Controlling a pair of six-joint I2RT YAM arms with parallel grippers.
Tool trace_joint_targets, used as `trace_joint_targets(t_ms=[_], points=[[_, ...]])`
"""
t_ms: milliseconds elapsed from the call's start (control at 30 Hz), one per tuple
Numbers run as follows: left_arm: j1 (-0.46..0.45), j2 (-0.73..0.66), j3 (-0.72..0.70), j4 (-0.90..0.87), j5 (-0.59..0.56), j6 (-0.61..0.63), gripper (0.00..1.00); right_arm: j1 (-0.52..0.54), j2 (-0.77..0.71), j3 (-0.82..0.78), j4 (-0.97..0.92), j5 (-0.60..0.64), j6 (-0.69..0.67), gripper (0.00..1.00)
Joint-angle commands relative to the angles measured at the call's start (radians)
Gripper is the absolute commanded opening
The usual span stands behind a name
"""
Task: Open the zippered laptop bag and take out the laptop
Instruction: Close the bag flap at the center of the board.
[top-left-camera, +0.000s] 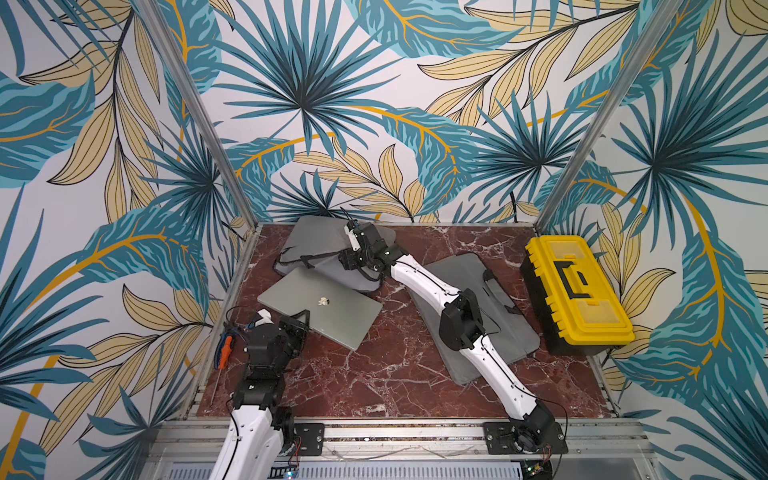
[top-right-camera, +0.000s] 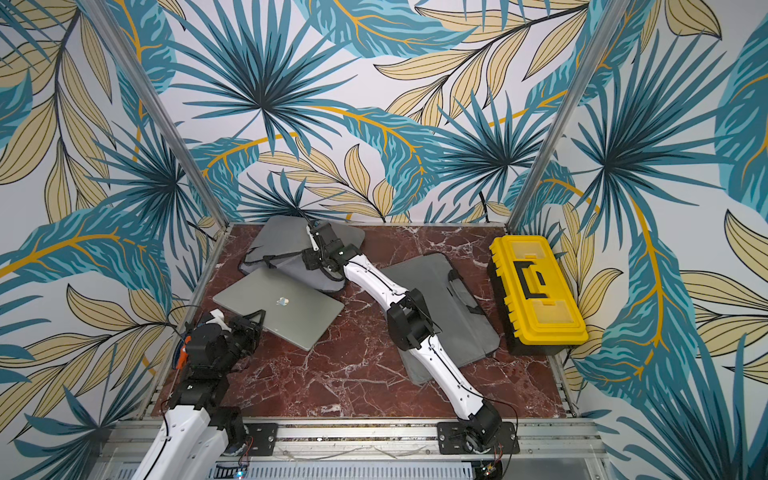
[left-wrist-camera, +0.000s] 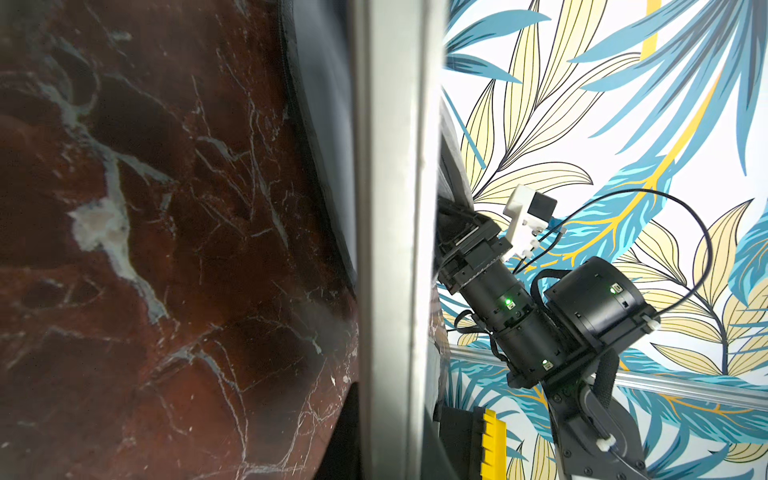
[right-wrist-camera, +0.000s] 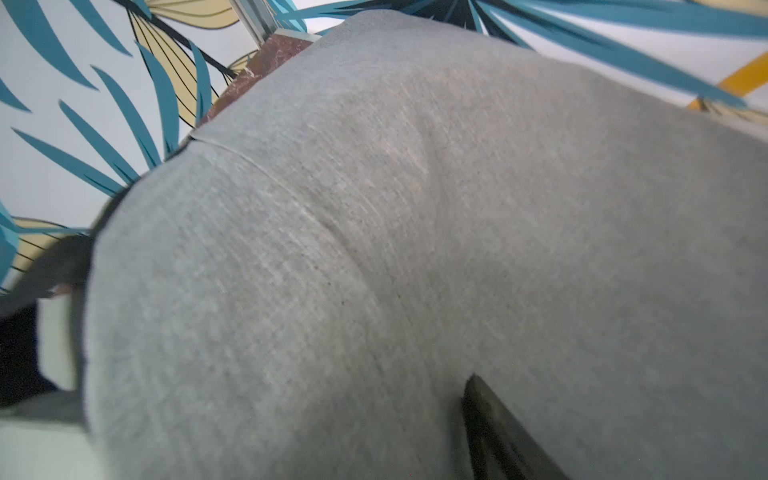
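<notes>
In both top views the silver laptop (top-left-camera: 320, 309) (top-right-camera: 278, 307) is held up off the marble table, its far corner still at the mouth of the grey laptop bag (top-left-camera: 316, 245) (top-right-camera: 278, 241) at the back left. My left gripper (top-left-camera: 301, 322) (top-right-camera: 253, 322) is shut on the laptop's near edge; in the left wrist view that edge (left-wrist-camera: 390, 249) runs between dark fingers (left-wrist-camera: 345, 436). My right gripper (top-left-camera: 348, 261) (top-right-camera: 312, 258) rests on the bag's right part. Grey bag fabric (right-wrist-camera: 415, 228) fills the right wrist view, with one dark finger (right-wrist-camera: 494, 428) standing off to the side, so the jaws look open.
A second grey bag (top-left-camera: 490, 316) (top-right-camera: 453, 307) lies under my right arm. The yellow and black toolbox (top-left-camera: 577, 286) (top-right-camera: 536, 286) stands at the right edge. An orange-handled screwdriver (top-left-camera: 224, 349) (top-right-camera: 181, 357) lies along the left edge. Bare marble (top-left-camera: 395, 374) spreads in front.
</notes>
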Motion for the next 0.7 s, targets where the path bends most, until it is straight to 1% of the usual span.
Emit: trace_joint_targets(t_ms=[0, 167, 300, 400, 600, 667], points=[[-0.003, -0.063, 0.094, 0.039, 0.005, -0.009, 0.00, -0.003, 0.003, 0.016, -0.004, -0.051, 0.009, 1.00], [-0.004, -0.124, 0.132, -0.075, -0.011, -0.002, 0.00, -0.003, -0.048, -0.002, -0.089, -0.115, 0.013, 1.00], [-0.003, -0.167, 0.153, -0.141, -0.034, 0.002, 0.00, -0.003, -0.126, -0.068, -0.145, -0.180, 0.044, 1.00], [-0.003, -0.189, 0.162, -0.166, -0.047, 0.003, 0.00, -0.006, -0.174, -0.111, -0.174, -0.217, 0.091, 1.00], [-0.004, -0.212, 0.179, -0.179, -0.048, 0.005, 0.00, -0.022, -0.243, -0.136, -0.254, -0.256, 0.175, 1.00], [-0.004, -0.219, 0.179, -0.179, -0.047, 0.005, 0.00, -0.029, -0.287, -0.190, -0.246, -0.255, 0.201, 1.00]])
